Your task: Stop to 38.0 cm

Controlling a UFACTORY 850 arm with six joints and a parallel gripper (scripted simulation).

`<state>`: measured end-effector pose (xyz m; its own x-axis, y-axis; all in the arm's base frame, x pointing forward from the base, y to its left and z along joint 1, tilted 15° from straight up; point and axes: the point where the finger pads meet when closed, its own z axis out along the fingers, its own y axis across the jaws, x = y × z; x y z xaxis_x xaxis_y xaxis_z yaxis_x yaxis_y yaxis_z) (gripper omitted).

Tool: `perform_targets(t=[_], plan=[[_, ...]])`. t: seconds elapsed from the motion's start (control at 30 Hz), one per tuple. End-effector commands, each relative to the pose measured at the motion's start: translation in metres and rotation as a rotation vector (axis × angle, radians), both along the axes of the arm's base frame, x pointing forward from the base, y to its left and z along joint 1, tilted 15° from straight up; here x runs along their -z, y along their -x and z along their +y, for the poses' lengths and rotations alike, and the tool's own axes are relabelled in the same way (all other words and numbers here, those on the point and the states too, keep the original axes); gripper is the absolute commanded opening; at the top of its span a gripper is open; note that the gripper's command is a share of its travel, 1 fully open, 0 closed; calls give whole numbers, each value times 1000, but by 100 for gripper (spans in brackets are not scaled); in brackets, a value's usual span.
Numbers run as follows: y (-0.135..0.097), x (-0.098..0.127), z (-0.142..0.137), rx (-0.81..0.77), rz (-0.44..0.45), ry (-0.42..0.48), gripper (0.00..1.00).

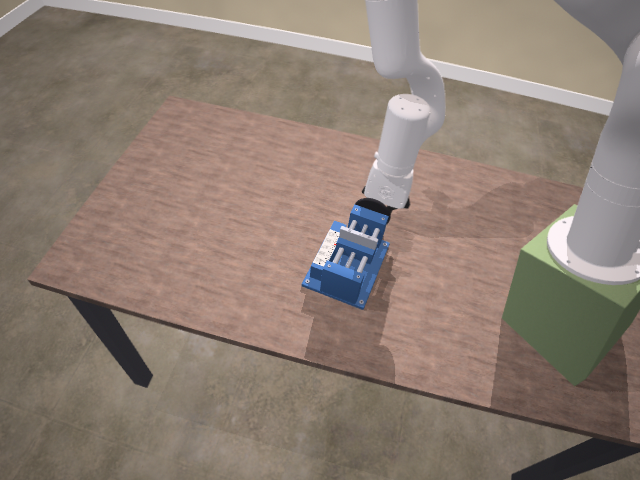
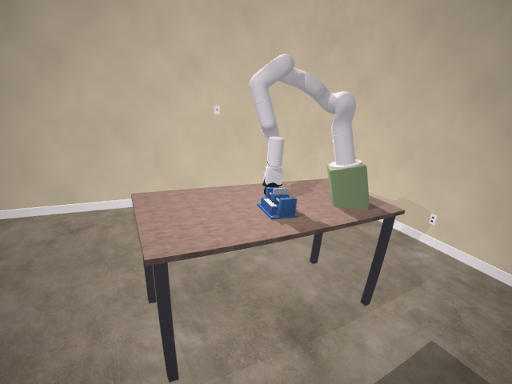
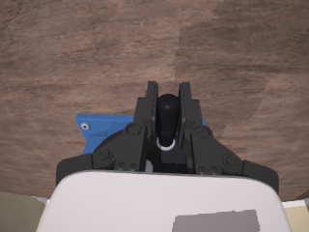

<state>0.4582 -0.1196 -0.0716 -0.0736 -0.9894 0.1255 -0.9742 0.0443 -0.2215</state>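
A small blue fixture (image 1: 347, 258) stands on the wooden table, with metal rods, a grey stop block (image 1: 356, 238) across them and a white scale strip (image 1: 326, 248) along its left side. It also shows in the exterior view (image 2: 278, 205). A black handwheel (image 1: 373, 205) sits at the fixture's far end, mostly hidden under the wrist. My gripper (image 3: 168, 96) comes down from above and is shut on the handwheel's black knob (image 3: 168, 122), which stands between the two fingers in the wrist view. The blue fixture's edge (image 3: 97, 126) shows behind the fingers.
The arm's green base block (image 1: 573, 304) stands on the table's right side. The arm's upper links (image 2: 298, 86) arch over the table behind the fixture.
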Motion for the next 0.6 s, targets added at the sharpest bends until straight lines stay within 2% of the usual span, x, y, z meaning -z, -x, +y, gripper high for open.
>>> perform_targets(t=[0.0,0.57], plan=[[9,-5,1,0,-1,0,6],[20,-32,5,0,-1,0,6]])
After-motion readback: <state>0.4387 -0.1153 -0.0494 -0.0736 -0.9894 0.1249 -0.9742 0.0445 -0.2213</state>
